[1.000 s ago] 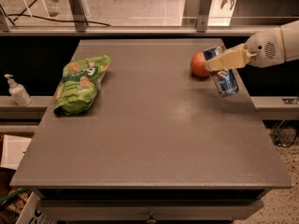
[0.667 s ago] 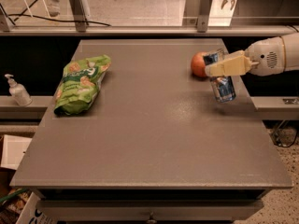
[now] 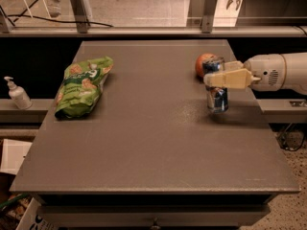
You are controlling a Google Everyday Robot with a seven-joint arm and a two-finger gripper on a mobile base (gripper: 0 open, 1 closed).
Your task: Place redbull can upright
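Note:
The redbull can [image 3: 218, 99], blue and silver, stands upright at the right side of the grey table [image 3: 153, 143], its base at or very near the surface. My gripper [image 3: 213, 76] comes in from the right on a white arm and is shut around the can's upper half. One cream finger [image 3: 228, 79] crosses the front of the can and the other is hidden behind it. A red apple [image 3: 203, 63] sits just behind the can, to its left.
A green chip bag [image 3: 81, 85] lies at the table's left side. A white pump bottle [image 3: 18, 94] stands on a ledge left of the table. A railing runs along the far edge. The table's right edge is close to the can.
The can has gone from tilted in my gripper to upright. The gripper has moved slightly down with it toward the table surface.

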